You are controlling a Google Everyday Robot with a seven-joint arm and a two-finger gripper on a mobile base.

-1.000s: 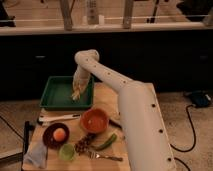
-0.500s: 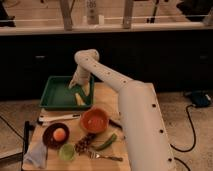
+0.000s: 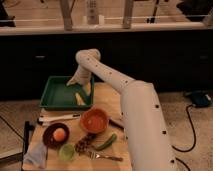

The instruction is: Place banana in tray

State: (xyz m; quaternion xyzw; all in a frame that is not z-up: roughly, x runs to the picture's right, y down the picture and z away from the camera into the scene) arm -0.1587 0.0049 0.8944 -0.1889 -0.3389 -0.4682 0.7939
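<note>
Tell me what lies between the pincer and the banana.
Only bare green tray floor, as the camera view shows. The pincer hovers over the tray, and the banana lies inside it.

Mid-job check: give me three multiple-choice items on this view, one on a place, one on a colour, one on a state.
1. Where is the banana? A in the tray; B on the floor; C in a drawer.
2. The tray's colour? A red; B dark green; C white.
3. The orange bowl stands: A overturned; B upright; C on its side.
Answers: A, it shows inside the rim, just below the gripper, which hangs over the tray. B, its walls are green. B, its opening faces up.
</note>
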